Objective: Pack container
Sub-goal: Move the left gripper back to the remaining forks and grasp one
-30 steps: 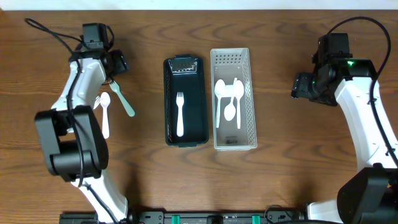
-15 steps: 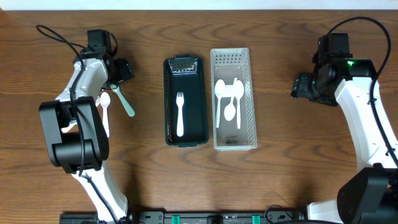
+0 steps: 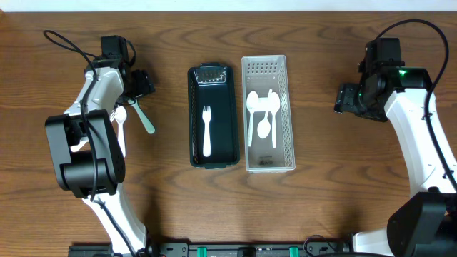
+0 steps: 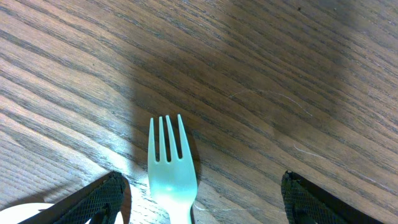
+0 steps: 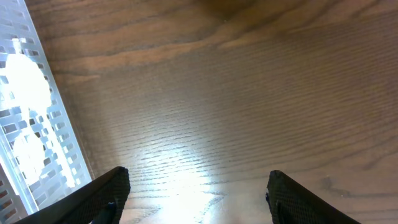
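Fork lies under our left gripper, spread wide. Our right gripper hangs released, three o'clock from the basket.

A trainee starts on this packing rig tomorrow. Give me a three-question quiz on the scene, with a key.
1. Fill the gap: the white basket holds only white ____.
2. True or false: the dark container holds a white fork.
3. The pale green fork lies: A in the white basket; B in the dark container; C on the table, below the open left gripper.
Key: 1 spoons; 2 true; 3 C.
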Tool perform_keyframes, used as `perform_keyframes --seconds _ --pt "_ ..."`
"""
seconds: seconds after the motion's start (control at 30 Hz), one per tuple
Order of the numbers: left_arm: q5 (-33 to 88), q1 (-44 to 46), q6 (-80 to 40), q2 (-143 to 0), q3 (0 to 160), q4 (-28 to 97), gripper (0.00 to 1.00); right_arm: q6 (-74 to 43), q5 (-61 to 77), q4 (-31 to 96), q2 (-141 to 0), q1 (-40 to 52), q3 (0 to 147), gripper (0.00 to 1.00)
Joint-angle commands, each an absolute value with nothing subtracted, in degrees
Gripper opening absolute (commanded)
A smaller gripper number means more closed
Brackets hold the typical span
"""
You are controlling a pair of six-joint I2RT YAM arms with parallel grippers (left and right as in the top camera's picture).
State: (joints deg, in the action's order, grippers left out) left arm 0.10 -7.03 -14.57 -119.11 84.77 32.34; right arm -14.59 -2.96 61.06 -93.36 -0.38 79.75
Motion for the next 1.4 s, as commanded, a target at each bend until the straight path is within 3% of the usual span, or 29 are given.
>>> perform_keyframes --seconds 0.0,1.17,1.23,1.37 --pt "0.71 -7.33 -14.26 -120.03 83.79 32.49 0.84 -14.06 -2.76 61.10 -93.65 0.19 79.66 0.75" --pt "0.71 -7.33 -14.24 -123.98 81.43 32.69 0.83 -14.09 -2.76 61.52 -93.65 0.19 79.66 0.74" --pt "0.71 -7.31 -14.24 -123.98 81.43 32.69 0.77 -14.09 -2.76 61.52 -93.65 0.19 79.66 0.74" --pt "0.71 -7.31 -14.24 -123.98 81.43 32.69 0.54 -14.06 -2.76 61.58 -93.65 0.19 79.66 0.74"
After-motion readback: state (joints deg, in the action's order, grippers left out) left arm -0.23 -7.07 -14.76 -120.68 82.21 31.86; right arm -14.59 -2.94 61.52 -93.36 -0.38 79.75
